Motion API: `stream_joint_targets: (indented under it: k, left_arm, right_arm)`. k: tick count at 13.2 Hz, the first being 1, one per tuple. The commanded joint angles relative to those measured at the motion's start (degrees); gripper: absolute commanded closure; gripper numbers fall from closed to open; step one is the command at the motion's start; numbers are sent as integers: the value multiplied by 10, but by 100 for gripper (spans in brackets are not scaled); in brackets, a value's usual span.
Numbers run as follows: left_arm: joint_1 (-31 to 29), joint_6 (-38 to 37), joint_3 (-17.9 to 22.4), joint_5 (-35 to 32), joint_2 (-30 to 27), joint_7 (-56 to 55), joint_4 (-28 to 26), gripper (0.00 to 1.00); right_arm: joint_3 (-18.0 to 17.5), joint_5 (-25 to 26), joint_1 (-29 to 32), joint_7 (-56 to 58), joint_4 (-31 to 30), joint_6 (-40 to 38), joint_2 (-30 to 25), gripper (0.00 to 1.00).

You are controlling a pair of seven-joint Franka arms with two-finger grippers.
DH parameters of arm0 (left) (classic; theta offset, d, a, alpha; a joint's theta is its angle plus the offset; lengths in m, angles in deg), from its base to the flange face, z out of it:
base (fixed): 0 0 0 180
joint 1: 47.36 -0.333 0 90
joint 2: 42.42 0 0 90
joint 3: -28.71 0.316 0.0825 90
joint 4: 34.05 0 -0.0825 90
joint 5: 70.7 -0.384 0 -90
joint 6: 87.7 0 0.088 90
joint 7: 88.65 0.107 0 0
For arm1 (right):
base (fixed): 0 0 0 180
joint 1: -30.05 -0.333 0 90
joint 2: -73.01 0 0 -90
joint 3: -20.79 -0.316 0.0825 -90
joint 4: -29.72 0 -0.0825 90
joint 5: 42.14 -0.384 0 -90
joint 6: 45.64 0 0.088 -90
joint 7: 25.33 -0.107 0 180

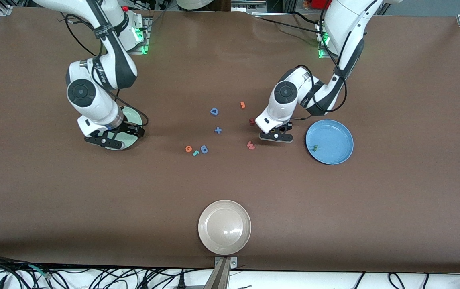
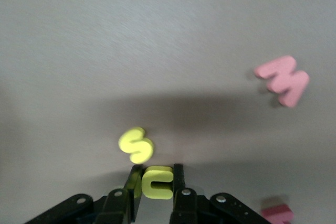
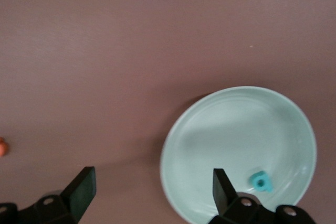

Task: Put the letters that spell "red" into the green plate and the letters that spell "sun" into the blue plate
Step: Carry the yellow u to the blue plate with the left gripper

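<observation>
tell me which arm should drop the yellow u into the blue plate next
Left. Its hand is shut on the yellow "u", down beside the blue plate. The right hand is open over the green plate's edge, at the table's right arm end.

Even overhead light, perhaps blurred close-ups.

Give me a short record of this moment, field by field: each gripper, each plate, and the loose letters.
left gripper: shut on yellow u, beside yellow s
right gripper: open, over green plate rim
green plate: holds teal d
blue plate: holds green n
on table: orange e, teal r
</observation>
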Motion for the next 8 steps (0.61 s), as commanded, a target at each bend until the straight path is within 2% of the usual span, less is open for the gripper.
stream_joint_targets:
  k: [1, 4, 8]
  left_arm:
    - [-25, -91, -1, -18, -37, 20, 27, 91]
    - [-56, -205, -1, -12, -45, 112, 85, 91]
    - [-144, -221, -1, -11, -56, 309, 94, 89]
  right_arm:
    - [-36, -7, -11, -90, 69, -23, 50, 1]
    - [-79, -6, -16, -115, 128, -21, 113, 2]
    - [-80, -1, -54, -127, 187, -16, 174, 2]
